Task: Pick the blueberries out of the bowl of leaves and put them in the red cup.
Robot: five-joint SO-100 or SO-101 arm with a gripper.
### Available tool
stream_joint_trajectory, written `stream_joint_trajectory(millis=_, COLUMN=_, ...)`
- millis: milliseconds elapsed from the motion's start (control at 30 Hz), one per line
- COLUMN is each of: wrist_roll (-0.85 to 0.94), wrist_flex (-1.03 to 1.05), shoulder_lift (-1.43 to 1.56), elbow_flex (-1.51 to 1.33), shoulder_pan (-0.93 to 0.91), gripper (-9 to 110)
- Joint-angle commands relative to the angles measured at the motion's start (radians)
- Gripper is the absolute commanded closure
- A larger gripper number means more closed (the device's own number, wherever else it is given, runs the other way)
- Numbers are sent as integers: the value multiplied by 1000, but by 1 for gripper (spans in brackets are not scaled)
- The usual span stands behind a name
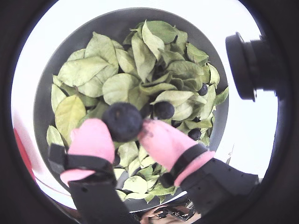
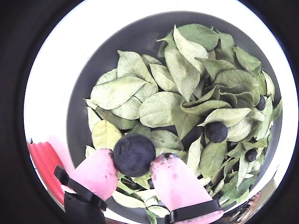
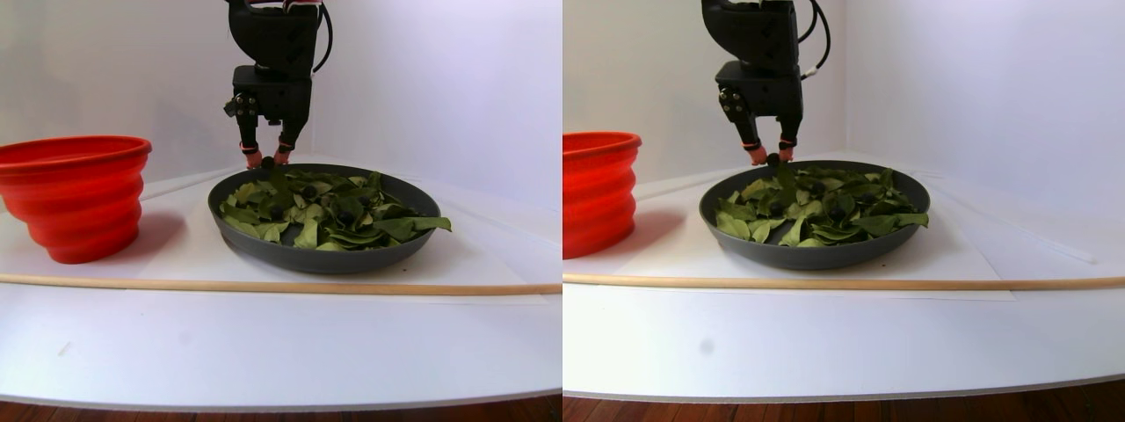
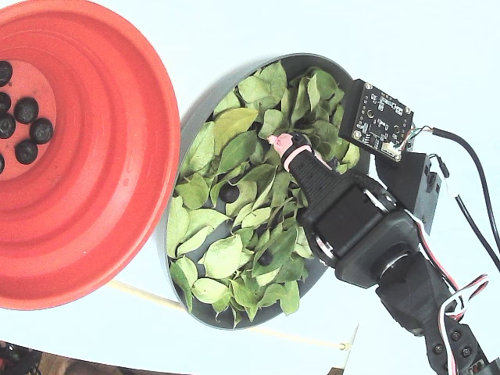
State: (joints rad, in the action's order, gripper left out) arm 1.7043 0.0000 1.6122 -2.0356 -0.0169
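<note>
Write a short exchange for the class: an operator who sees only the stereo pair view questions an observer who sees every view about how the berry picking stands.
Operator: From the side I can't tell if the gripper has caught anything. Has it?
Observer: Yes. In both wrist views its pink fingertips are shut on one blueberry, held above the leaves.
Operator: The wall of the red cup hides its inside. Is anything in it?
Observer: The fixed view shows several blueberries on its flat bottom.
Operator: Are any left in the bowl?
Observer: In a wrist view at least three loose berries lie among the leaves on the right side.
</note>
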Motion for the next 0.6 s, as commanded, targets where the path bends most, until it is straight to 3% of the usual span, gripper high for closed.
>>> stream_joint_trajectory(millis=0, wrist_roll=-3, wrist_flex=20, shoulder_lift=135, elbow_flex=2, shoulder_pan=12, gripper=89)
stream_joint_trajectory(millis=567, wrist_roll=-32, wrist_flex=129, shoulder_lift=258, elbow_flex=-41, shoulder_pan=84, gripper=89)
